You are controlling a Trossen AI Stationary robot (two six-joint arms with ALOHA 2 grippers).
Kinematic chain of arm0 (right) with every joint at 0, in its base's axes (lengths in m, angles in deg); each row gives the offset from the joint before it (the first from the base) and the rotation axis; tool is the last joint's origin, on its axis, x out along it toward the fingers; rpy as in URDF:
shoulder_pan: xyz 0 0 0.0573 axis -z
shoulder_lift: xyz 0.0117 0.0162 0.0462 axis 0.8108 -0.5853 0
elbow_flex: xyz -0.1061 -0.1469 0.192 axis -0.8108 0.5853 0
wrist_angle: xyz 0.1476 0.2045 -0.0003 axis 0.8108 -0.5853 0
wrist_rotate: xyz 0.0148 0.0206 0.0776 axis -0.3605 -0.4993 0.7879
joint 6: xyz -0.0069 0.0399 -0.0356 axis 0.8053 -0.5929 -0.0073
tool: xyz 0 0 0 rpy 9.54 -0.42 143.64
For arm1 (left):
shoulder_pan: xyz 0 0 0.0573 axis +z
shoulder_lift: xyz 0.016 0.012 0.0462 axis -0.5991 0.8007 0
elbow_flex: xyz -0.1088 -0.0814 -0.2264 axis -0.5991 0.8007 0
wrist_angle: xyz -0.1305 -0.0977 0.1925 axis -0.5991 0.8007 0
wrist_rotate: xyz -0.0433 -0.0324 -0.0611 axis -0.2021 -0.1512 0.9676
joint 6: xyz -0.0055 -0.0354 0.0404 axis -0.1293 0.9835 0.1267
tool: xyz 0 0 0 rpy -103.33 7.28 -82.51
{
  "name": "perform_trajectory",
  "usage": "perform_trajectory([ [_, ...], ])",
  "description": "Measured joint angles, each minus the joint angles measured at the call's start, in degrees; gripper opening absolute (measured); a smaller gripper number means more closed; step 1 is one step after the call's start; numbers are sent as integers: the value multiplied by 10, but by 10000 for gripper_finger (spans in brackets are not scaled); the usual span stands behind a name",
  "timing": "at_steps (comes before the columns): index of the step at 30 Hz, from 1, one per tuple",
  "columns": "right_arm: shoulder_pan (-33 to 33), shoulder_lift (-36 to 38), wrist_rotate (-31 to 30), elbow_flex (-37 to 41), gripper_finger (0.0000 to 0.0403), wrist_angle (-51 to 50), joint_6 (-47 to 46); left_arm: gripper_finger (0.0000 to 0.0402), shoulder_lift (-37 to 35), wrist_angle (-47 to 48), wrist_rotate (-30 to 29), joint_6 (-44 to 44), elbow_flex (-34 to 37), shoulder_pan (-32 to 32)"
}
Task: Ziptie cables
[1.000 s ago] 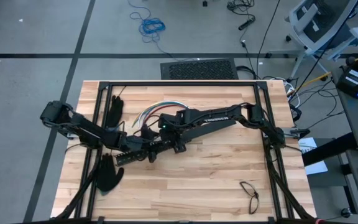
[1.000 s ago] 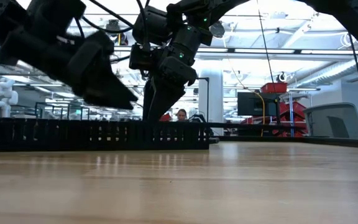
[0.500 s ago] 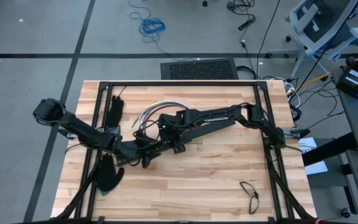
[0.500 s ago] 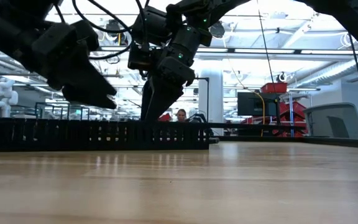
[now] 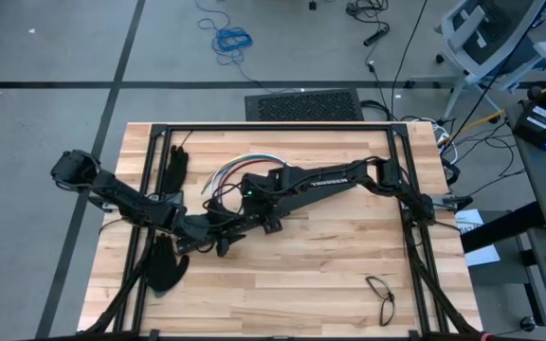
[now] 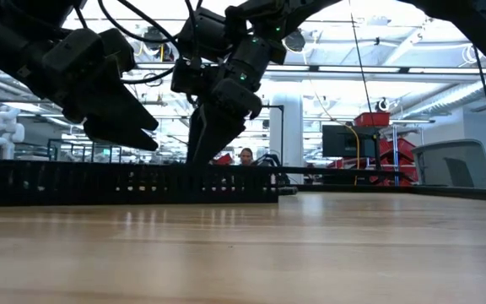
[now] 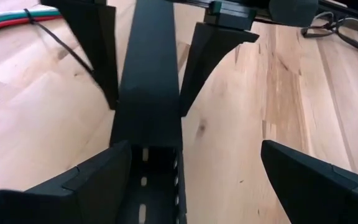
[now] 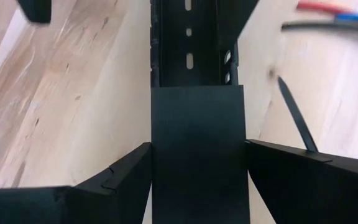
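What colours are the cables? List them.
Red, green, white, with blue too, the cables show best in the left wrist view.

The cables [image 5: 240,163], a curved bundle of red, white, green and blue wires, lie flat on the bench near its far side, with a thin dark ziptie [image 8: 297,116] hooked around them.

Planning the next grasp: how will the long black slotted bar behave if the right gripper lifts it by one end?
The black slotted bar looks straight and rigid, so it probably lifts as one piece. It is hollow with slots, so likely light. The right gripper straddles it near its middle, but if it is lifted by one end, the far end may sag or swing.
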Motion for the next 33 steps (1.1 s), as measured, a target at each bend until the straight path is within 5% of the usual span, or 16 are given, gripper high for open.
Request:
perform_trajectory([
  [9, 0, -2, -3, 1, 238, 20, 0, 354, 0, 4, 0, 1, 0, 0],
  [17, 0, -2, 1, 1, 238, 15, -2, 354, 9, 97, -27, 69, 0, 0],
  [33, 0, -1, -3, 1, 238, 14, -2, 354, 8, 87, -29, 60, 0, 0],
])
